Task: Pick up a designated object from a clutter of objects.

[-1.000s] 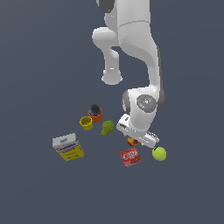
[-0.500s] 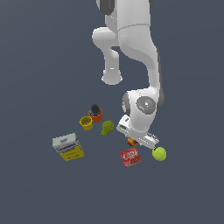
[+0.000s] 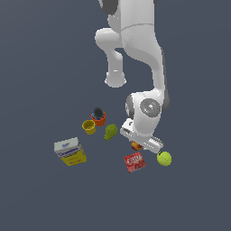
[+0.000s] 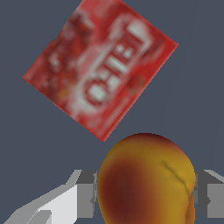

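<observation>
The designated object, a small orange-red fruit with yellow patches [image 4: 146,179], fills the space between my gripper's [image 4: 145,192] fingers [image 4: 87,191], which press against both of its sides. In the exterior view only a sliver of the fruit [image 3: 135,145] shows under the wrist; the gripper [image 3: 138,142] is lowered onto it, down among the clutter of objects. Its fingertips are hidden there.
A red packet [image 3: 134,162] [image 4: 100,72] lies right beside the fruit. A yellow-green ball [image 3: 164,158] sits on the exterior view's right. A green pear [image 3: 110,131], yellow cup [image 3: 89,127], orange cup [image 3: 98,118] and white-yellow box [image 3: 70,151] lie to the left.
</observation>
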